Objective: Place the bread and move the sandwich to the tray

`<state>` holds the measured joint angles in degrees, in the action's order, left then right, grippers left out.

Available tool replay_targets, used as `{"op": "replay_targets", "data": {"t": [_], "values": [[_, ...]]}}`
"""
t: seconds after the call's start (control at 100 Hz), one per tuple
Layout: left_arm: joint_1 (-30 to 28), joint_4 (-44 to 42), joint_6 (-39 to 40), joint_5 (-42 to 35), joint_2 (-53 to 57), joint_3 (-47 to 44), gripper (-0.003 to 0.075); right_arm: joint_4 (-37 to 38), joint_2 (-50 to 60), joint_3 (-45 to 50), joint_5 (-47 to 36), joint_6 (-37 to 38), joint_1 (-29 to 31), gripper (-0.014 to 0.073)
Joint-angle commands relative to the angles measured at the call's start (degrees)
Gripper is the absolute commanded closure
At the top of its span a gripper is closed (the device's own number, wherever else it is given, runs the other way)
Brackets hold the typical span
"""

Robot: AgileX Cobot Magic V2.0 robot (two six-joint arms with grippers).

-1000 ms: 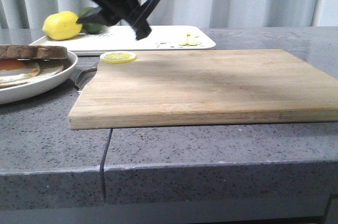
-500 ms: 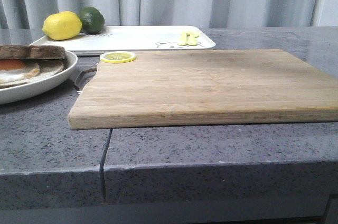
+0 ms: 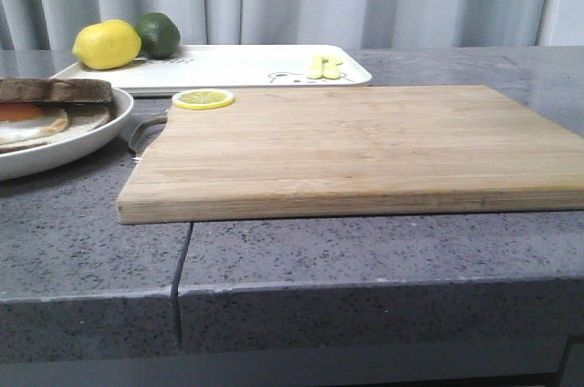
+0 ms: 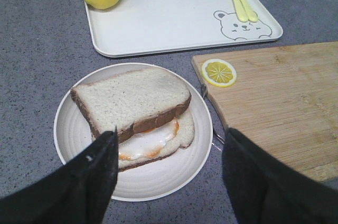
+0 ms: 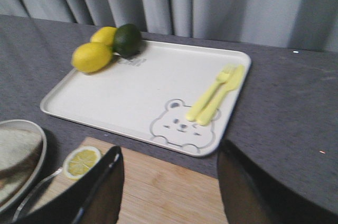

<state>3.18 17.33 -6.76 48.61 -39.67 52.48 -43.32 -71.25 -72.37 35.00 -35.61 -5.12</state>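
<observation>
The sandwich (image 4: 134, 113), an egg between brown-crusted slices, lies in a round white plate (image 4: 158, 182); it also shows at the left edge of the front view (image 3: 41, 113). The top bread slice (image 4: 129, 97) lies on the egg. The white bear-print tray (image 4: 174, 18) lies behind the plate, and shows in the front view (image 3: 237, 63) and the right wrist view (image 5: 137, 86). My left gripper (image 4: 169, 176) is open and empty above the plate's near edge. My right gripper (image 5: 169, 187) is open and empty above the wooden board's far edge. Neither gripper shows in the front view.
A large wooden cutting board (image 3: 365, 145) fills the middle, with a lemon slice (image 3: 203, 98) at its far left corner. Lemons and an avocado (image 3: 158, 33) sit on the tray's far left; a yellow fork and knife (image 5: 216, 94) lie on its right side.
A dark arm that hung over the tray at the back left has lifted out of the front view. The sandwich, tray and board have not moved.
</observation>
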Motion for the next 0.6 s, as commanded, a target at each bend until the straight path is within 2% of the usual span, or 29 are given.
{"op": "replay_targets", "data": {"t": [0.0,0.37,0.59], "values": [[-0.10,1.34,0.21,-3.40,-0.42,1.67,0.0313,2.70,4.92,1.64,-4.24,-0.78,1.69,0.0180],[-0.10,1.34,0.21,-3.40,-0.42,1.67,0.0313,12.02,23.77,20.93,-14.37,-0.78,2.24,0.0180],[-0.10,1.34,0.21,-3.40,-0.42,1.67,0.0313,12.19,34.81,31.86,-17.89,-0.78,2.24,0.0180]]}}
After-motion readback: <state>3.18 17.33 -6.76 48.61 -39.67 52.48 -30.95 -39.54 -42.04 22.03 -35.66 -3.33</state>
